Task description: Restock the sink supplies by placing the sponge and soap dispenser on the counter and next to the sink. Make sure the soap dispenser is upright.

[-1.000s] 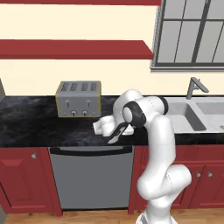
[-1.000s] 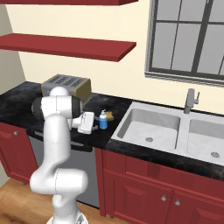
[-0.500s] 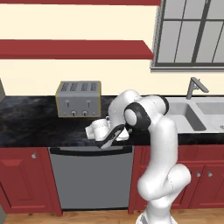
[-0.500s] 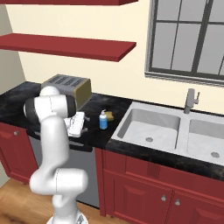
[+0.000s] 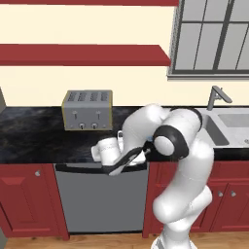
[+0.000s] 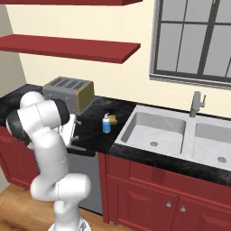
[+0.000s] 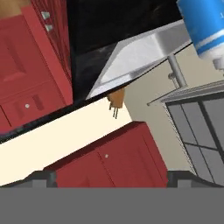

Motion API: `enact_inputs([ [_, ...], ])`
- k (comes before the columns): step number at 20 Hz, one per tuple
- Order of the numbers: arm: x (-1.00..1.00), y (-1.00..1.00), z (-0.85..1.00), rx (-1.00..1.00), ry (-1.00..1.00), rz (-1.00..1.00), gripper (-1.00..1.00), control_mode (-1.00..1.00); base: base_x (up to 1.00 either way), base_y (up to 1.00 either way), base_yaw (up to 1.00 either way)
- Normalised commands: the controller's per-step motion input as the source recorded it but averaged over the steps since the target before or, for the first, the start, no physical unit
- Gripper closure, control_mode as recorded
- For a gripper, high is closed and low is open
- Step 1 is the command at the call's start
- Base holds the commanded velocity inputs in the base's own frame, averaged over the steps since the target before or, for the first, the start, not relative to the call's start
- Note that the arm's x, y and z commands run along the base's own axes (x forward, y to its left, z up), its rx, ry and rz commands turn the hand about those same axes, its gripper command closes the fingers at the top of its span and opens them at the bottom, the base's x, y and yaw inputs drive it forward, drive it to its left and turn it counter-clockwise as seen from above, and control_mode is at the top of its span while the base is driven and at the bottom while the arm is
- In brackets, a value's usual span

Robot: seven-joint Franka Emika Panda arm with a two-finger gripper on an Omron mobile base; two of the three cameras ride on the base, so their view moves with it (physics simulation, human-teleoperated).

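The dispenser [image 6: 106, 124] is seen upright on the counter [image 6: 97, 131] beside the sponge [image 6: 114, 119], near the sink [image 6: 153, 131]; light, stiff and slippery, it would best be gripped mid-body by the gripper [image 5: 127, 159], held wide apart and empty

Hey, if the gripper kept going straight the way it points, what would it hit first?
Nothing close. The open gripper aims past the sink at the cream wall by the red wall cabinet; the soap dispenser sits off to one side. Depth is hard to judge.
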Motion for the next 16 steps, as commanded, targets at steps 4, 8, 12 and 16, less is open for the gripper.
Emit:
enact_inputs([
  [4,-1.0,0.0,0.98,-0.06,-0.3,0.0,-1.0,-1.0,0.0,0.0,0.0],
  [8,-1.0,0.0,1.0,-0.07,-0.32,0.0,-1.0,-1.0,0.0,0.0,0.0],
  [12,-0.97,0.0,1.0,-0.09,-0.34,0.0,-1.0,-1.0,0.0,0.0,0.0],
  [16,-0.88,-0.04,0.87,-0.07,-0.34,0.0,-1.0,-1.0,0.0,0.0,0.0],
])
